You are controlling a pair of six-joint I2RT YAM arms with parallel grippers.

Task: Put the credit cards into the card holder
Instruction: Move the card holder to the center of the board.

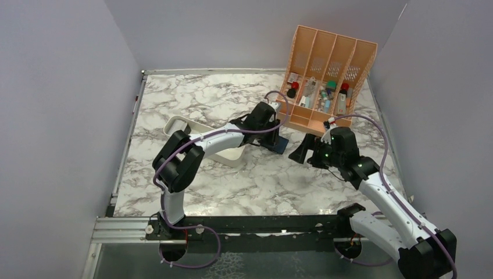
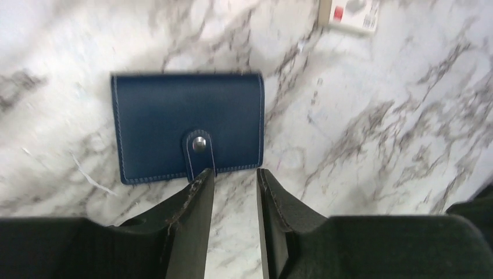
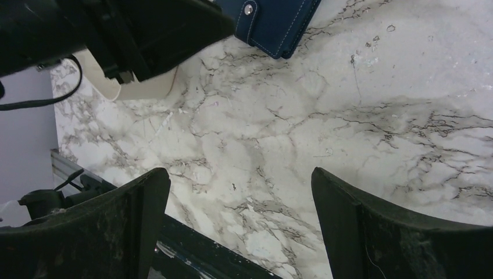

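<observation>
1. The holder point(image 2: 186, 125) lies flat and snapped shut on the marble table point(image 2: 378, 116), left of centre in the left wrist view. In the top view it is a dark patch at mid-frame, between the two arms' tips.
2. Its long axis runs left to right across the left wrist view, crosswise to the fingers. The tab point(image 2: 199, 144) sits on its lower edge, facing them.
3. The left pincer point(image 2: 232, 177) stands at bottom centre of that view, jaws parted a little with only marble in the gap, gripping nothing. The holder lies just above the tips and slightly left (whether the left tip touches its edge I cannot tell).
4. The right pincer point(image 3: 235, 180) is spread wide and empty. In its view the holder shows as a corner at top centre, well above the fingers.
5. The left arm is the nearer, so undoing the snap likely falls to it.
6. No cards show clearly. The organizer point(image 1: 328, 64), upper right in the top view, holds items too small to name, and a tray point(image 1: 174, 123) sits left of centre.
</observation>
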